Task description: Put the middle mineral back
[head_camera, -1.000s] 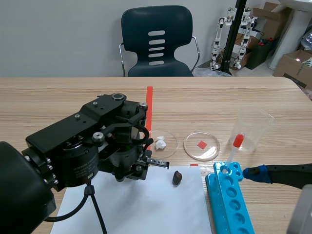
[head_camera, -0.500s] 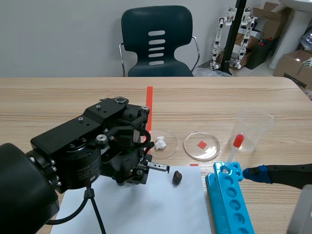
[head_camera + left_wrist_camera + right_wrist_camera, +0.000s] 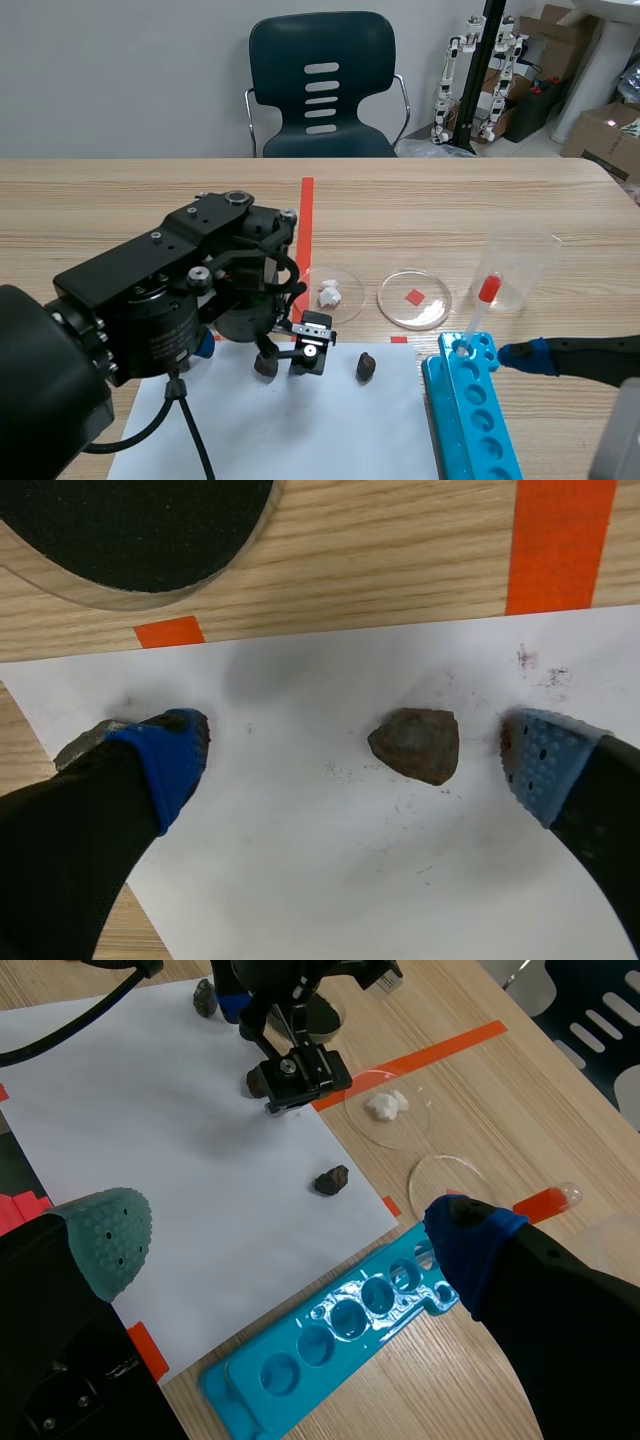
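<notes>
Left hand — released, fingers spread, low over the white sheet. Between my fingers, nearer one pad but touching neither: middle mineral, brown, lying on the sheet. Ahead: clear dish holding a black disc, on the worktop. Right hand — released; blue rack below its fingers.

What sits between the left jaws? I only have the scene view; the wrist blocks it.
Observer: A brown mineral lies on the white paper between the open left jaws, untouched, nearer one pad.
Operator: Anything ahead of it?
Observer: A clear dish holding a black disc, just off the paper.
Operator: Other minerals hidden from me?
Observer: A grey one at the paper's edge, beside the left arm, seen from the right wrist.
</notes>
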Tool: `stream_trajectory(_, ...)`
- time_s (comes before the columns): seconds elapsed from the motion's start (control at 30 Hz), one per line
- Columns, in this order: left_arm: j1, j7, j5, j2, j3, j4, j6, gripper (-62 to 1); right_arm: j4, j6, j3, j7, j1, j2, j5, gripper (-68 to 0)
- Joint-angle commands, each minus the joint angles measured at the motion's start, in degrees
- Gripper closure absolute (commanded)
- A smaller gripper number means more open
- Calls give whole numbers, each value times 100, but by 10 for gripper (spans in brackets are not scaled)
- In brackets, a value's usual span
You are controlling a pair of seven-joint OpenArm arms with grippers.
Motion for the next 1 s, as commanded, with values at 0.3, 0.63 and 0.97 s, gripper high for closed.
stream_trajectory(0.3,-9,-114,-105,129,13,66,-13,-623,153,-28,20,87,2,-2,57,-569)
stream_trajectory(0.63,31,-94,-212,81,-4,181,-13,-623,153,-28,20,87,2,-2,57,-569)
stream_trajectory(0.97,363,-101,-282,-223,-83,1021,96,-623,153,-28,20,87,2,-2,57,-569)
